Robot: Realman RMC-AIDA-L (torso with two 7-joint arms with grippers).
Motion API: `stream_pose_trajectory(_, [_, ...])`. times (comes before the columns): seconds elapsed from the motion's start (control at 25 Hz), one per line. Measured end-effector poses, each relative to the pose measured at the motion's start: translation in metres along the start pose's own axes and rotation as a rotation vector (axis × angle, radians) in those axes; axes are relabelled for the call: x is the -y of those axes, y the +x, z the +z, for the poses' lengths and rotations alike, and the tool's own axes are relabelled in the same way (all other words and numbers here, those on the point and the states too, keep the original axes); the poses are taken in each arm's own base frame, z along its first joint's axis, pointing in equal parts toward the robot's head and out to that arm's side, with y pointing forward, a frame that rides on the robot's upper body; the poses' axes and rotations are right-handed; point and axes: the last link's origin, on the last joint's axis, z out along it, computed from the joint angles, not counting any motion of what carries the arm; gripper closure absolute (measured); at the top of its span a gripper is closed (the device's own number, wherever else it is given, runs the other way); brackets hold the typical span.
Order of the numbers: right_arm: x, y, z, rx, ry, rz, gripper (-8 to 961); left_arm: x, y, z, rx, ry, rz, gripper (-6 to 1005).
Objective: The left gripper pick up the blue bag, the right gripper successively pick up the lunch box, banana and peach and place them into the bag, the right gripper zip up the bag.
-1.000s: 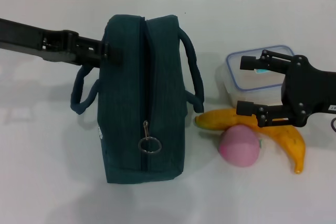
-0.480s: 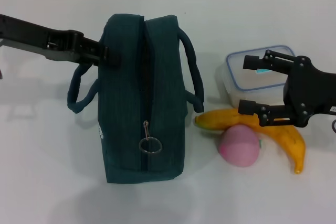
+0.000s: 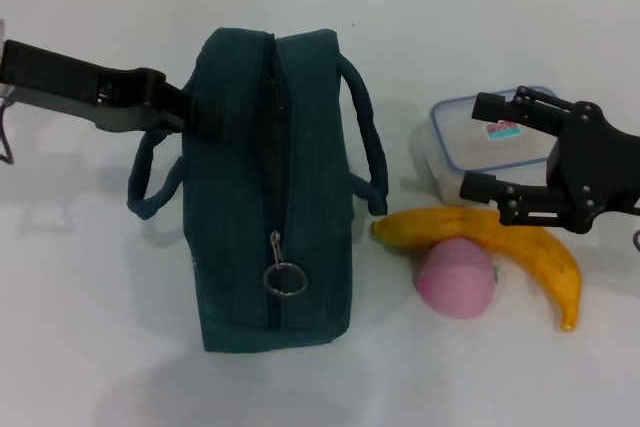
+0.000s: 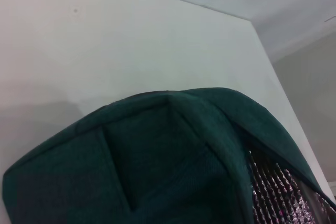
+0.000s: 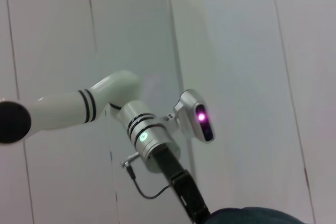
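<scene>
Standing on the table (image 3: 90, 347), unzipped bag (image 3: 270, 197), left gripper (image 3: 195, 107) at its far end, finger state unclear. Hovering spread above lunch box (image 3: 480, 142), banana (image 3: 530, 252), peach (image 3: 457, 277): right gripper (image 3: 487, 147).

1. My head view is bright and even; the white tabletop (image 3: 100, 347) looks nearly washed out.
2. Soft shadows lie beside the bag (image 3: 270, 197) and under my arms.
3. My left wrist view is dimmer, the bag's edges soft.
</scene>
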Motion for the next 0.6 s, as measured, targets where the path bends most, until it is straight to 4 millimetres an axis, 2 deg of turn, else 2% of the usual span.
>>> stream_pose_trajectory(0.04, [0.0, 0.0, 0.0, 0.004, 0.003, 0.004, 71, 0.0, 0.0, 0.0, 0.0, -0.001, 0.0, 719])
stream_pose_trajectory(0.16, [0.0, 0.001, -0.001, 0.021, 0.011, 0.016, 71, 0.0, 0.0, 0.0, -0.002, 0.0, 0.0, 892])
stream_pose_trajectory(0.44, [0.003, 0.002, -0.009, 0.154, 0.11, 0.1, 71, 0.002, -0.002, -0.001, -0.011, 0.0, -0.003, 953])
stream_pose_trajectory(0.6, [0.013, 0.007, -0.026, 0.279, 0.271, 0.179, 71, 0.002, -0.004, 0.002, -0.016, -0.008, 0.014, 952])
